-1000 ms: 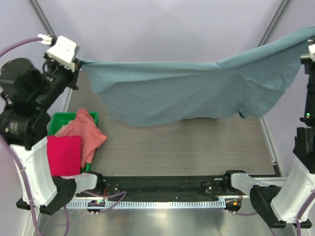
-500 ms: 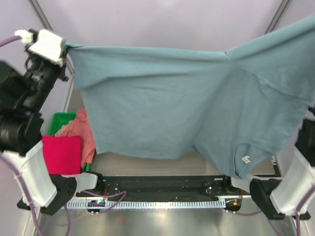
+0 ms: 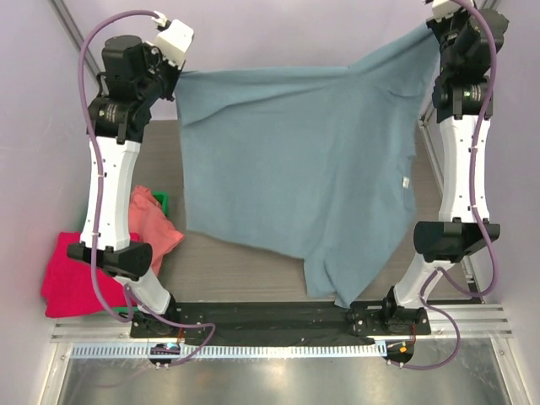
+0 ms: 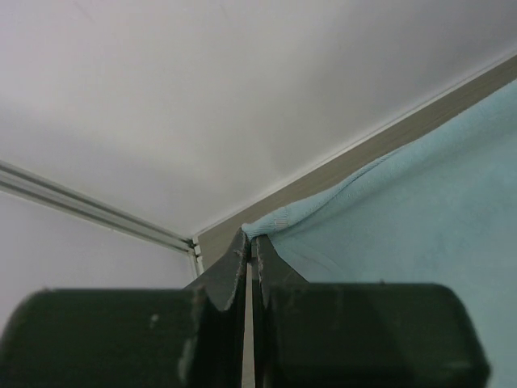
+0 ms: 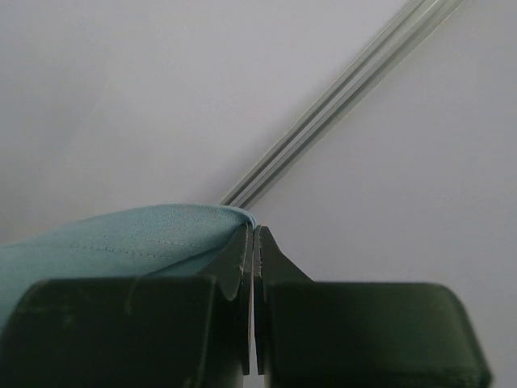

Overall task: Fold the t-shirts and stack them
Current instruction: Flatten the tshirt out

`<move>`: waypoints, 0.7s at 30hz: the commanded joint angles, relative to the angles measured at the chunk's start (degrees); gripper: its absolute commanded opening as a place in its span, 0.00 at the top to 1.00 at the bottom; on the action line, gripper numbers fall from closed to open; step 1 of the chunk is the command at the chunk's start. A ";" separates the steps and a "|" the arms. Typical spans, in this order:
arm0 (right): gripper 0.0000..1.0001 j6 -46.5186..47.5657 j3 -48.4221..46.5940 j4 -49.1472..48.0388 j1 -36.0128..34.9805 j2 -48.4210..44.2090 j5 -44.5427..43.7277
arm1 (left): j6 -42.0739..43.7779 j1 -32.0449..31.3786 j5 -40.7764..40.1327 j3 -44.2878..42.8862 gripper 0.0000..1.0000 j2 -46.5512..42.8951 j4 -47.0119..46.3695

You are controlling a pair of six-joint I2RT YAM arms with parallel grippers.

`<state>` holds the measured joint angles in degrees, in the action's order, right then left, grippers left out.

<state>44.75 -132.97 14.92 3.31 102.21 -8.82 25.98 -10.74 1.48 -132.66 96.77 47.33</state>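
Observation:
The slate-blue t-shirt (image 3: 295, 177) hangs spread between both arms, stretched out toward the far wall, its lower edge drooping near the front. My left gripper (image 3: 179, 74) is shut on its left corner, as the left wrist view (image 4: 252, 237) shows. My right gripper (image 3: 434, 34) is shut on its right corner, seen in the right wrist view (image 5: 254, 230). The salmon-pink t-shirt (image 3: 152, 221) lies crumpled at the left. The crimson-pink t-shirt (image 3: 72, 278) lies folded at the near left.
A green bin (image 3: 163, 201) peeks out beside the salmon shirt, mostly hidden. The wooden tabletop (image 3: 236, 266) shows under the hanging shirt. Metal frame posts stand at the far corners, and the black base rail (image 3: 261, 314) runs along the near edge.
Both arms have stretched out away from the camera toward the far wall, carrying the blue shirt with them. The shirt now looks smaller and hangs spread over the table.

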 commanded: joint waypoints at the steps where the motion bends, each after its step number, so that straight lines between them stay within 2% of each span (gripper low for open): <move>1: 0.99 -2.12 -5.39 -7.89 1.26 -7.28 -0.32 | -0.22 0.28 -2.62 -4.28 1.00 -3.60 -6.19; 3: 0.99 -1.95 -3.01 -7.97 1.26 -9.48 -0.23 | -0.40 0.28 -2.62 -2.87 1.00 -5.62 -7.07; 10: 0.99 2.09 15.43 -8.68 1.26 -24.68 1.08 | -0.49 0.28 -1.74 4.24 1.00 -14.14 -7.69; 13: 0.99 2.18 18.61 -7.37 1.26 -30.57 0.82 | -0.93 0.28 -1.83 7.49 1.00 -18.27 -7.60; 17: 0.99 2.44 18.10 -4.11 1.26 -35.59 0.91 | -0.75 0.37 -2.18 8.82 1.00 -22.76 -7.69; 21: 0.99 4.29 11.10 -1.39 1.17 -37.09 1.35 | -0.23 0.28 -3.14 7.07 1.00 -24.96 -8.57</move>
<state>46.59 -116.57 13.76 3.90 64.79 -6.33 25.54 -10.81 1.32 -124.07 73.12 42.83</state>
